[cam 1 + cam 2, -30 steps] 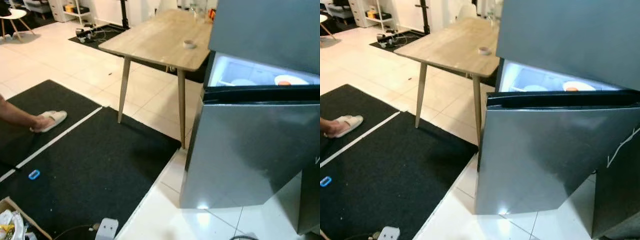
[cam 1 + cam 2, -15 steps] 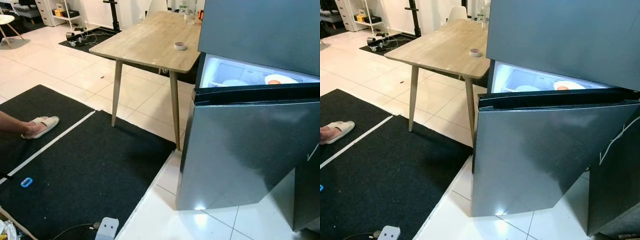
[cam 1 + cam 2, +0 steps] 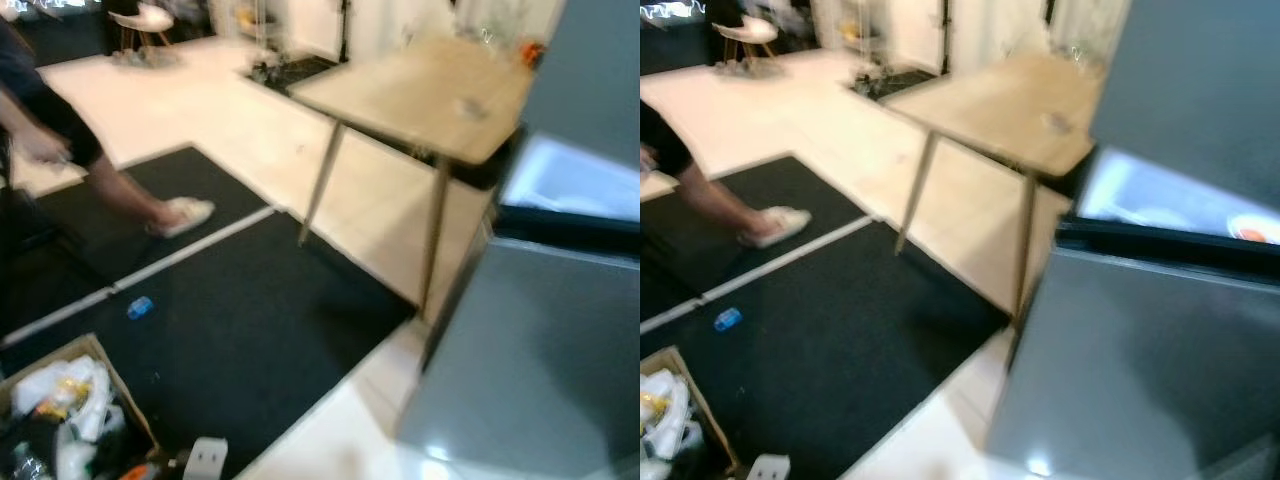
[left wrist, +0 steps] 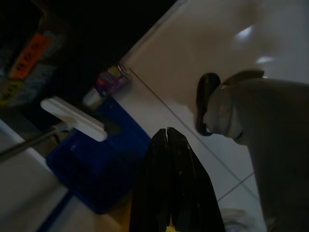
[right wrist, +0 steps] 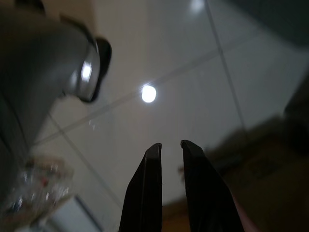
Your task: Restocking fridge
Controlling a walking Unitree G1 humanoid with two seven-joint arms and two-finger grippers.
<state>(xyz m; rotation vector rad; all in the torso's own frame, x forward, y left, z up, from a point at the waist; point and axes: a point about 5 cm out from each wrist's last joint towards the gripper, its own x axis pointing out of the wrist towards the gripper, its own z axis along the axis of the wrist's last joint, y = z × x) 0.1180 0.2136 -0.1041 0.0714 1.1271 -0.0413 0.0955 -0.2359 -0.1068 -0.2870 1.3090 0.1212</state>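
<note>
While both arms hang idle, left gripper (image 4: 168, 137) is clenched, right gripper (image 5: 169, 147) slightly parted w/ nothing between. Fridge (image 3: 1160, 350) stands at right, door ajar, beside wooden table (image 3: 1010, 105).

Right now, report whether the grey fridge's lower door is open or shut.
Open. The grey fridge's lower door swings out from the cabinet, and the lit white interior shows above its dark top edge.

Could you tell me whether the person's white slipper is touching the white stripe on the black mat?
Apart. In the right eye view, the white slipper rests on the black mat, with a band of dark mat plainly visible between it and the white stripe.
</note>
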